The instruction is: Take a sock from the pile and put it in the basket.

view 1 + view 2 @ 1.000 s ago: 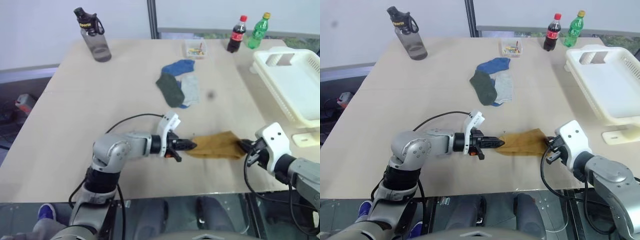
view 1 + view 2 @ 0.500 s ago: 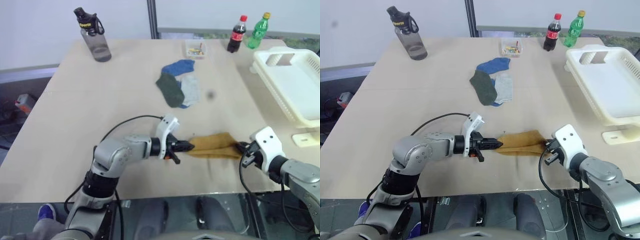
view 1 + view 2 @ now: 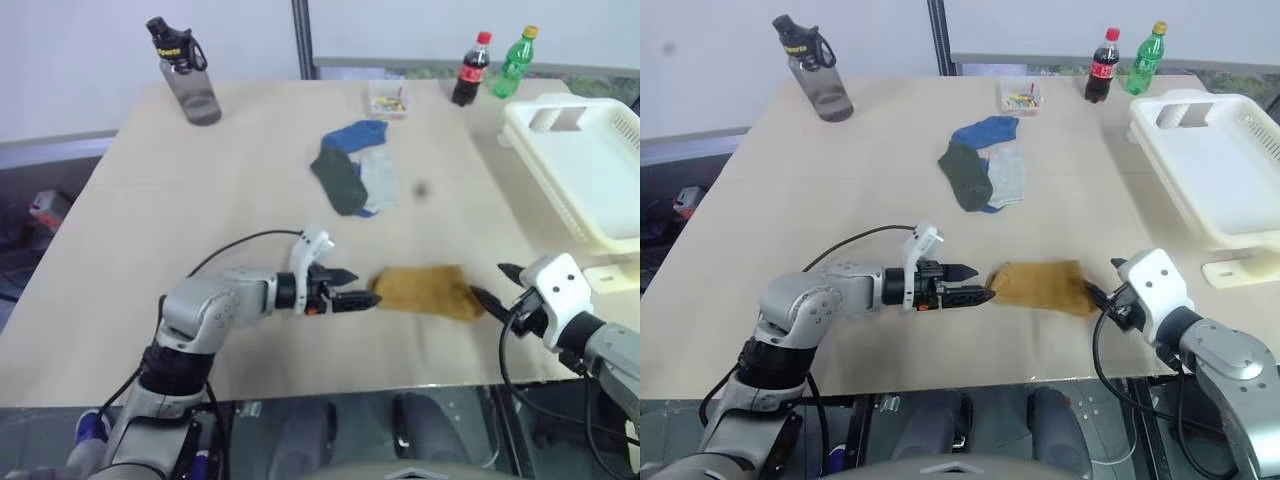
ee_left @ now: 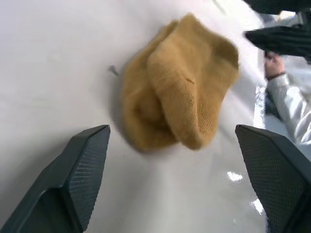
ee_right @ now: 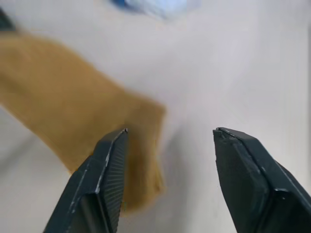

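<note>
Gripper L (image 3: 352, 300) wide, R half open, both empty; sock (image 3: 425, 290) lies loose near desk front edge. Risk: regrip bunches fabric, drops before basket (image 3: 590, 180).

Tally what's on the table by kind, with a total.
Socks: 4 — mustard, blue, dark green, grey
Soda bottles: 2 — cola, green
Water bottle: 1
Clear box: 1
Basket: 1
Total: 9
</note>
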`<state>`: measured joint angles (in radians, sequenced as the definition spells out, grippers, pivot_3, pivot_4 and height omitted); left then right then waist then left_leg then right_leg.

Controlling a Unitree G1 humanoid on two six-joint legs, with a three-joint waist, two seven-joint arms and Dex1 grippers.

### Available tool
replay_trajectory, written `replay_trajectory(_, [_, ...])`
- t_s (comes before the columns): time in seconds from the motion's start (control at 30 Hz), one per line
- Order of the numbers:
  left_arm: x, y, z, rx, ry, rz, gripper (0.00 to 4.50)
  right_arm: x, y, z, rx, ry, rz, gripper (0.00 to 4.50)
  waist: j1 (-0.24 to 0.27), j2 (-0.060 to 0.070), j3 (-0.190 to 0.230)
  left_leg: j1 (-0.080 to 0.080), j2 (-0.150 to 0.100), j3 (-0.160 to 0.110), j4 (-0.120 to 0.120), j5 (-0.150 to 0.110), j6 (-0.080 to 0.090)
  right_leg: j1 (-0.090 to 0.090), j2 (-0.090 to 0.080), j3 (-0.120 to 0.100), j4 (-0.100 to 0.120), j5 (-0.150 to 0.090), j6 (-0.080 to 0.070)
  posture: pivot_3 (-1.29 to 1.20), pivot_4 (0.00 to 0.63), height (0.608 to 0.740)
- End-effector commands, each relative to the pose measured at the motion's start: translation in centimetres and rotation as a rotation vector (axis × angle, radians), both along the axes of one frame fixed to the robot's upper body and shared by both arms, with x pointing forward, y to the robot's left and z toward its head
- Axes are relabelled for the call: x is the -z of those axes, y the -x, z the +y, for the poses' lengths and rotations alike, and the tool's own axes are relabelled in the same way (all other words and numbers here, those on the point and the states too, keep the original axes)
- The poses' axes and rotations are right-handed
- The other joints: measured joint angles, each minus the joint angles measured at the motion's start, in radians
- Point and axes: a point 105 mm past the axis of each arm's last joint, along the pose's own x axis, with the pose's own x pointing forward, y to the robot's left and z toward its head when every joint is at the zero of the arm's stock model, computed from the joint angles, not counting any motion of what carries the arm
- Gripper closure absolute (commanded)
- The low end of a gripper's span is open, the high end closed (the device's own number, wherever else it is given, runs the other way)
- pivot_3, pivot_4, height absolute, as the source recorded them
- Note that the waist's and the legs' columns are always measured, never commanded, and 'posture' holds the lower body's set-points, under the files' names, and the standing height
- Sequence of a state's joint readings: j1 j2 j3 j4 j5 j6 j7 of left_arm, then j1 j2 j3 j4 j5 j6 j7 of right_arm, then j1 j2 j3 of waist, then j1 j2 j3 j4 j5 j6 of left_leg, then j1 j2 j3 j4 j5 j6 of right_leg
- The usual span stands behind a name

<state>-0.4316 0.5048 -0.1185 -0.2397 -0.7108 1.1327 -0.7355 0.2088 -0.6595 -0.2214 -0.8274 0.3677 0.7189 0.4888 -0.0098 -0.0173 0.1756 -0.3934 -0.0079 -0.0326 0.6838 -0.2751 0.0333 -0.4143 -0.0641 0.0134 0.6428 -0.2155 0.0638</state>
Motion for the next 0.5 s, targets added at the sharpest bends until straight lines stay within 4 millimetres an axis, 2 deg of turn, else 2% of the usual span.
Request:
replay_trajectory(0.03, [-1.1,-0.3,0.2,0.036,0.024,-0.014,0.00,-1.1,0.4,1.2,-0.073,-0.020,-0.048,2.73,0.003,0.000,0.000,0.000,0.000,0.000,0.000,0.000,0.000,0.000,0.000,0.000,0.000,0.000,0.000,0.00,0.150,0.740])
replay_trajectory(0.07, [-1.1,-0.7,0.4,0.030,0.017,-0.017,0.00,-0.9,0.2,1.6,-0.085,-0.024,-0.044,2.98,0.003,0.000,0.000,0.000,0.000,0.000,0.000,0.000,0.000,0.000,0.000,0.000,0.000,0.000,0.000,0.00,0.150,0.740])
replay_trajectory(0.17, [-0.3,-1.8,0.2,0.010,-0.015,-0.006,0.00,0.7,-0.9,2.6,-0.113,-0.030,-0.018,4.44,0.002,0.000,0.000,0.000,-0.001,0.000,0.000,0.000,0.000,0.000,0.000,-0.001,0.000,0.000,0.000,0.00,0.150,0.740])
replay_trajectory(0.3, [1.2,-2.0,-1.4,0.028,-0.014,0.071,0.00,4.0,-1.9,2.7,-0.124,0.025,0.053,4.44,0.005,0.000,0.000,0.000,-0.002,0.000,0.000,0.000,0.000,0.000,0.000,0.000,0.000,0.000,0.000,0.00,0.150,0.740])
replay_trajectory(0.4, [2.0,-1.5,-2.4,0.063,-0.014,0.144,0.00,6.6,-1.8,2.5,-0.133,0.074,0.118,4.44,0.009,0.000,0.000,-0.001,-0.003,0.000,0.000,0.000,0.000,0.000,-0.001,-0.001,-0.001,0.000,0.000,0.00,0.150,0.740])
replay_trajectory(0.5, [1.6,-1.1,-3.5,0.098,0.040,0.234,0.00,7.4,-1.8,2.5,-0.142,0.083,0.133,4.44,0.008,-0.001,-0.002,0.002,-0.003,0.000,0.000,0.000,0.000,0.003,-0.001,-0.001,-0.001,0.000,0.000,0.00,0.150,0.740])
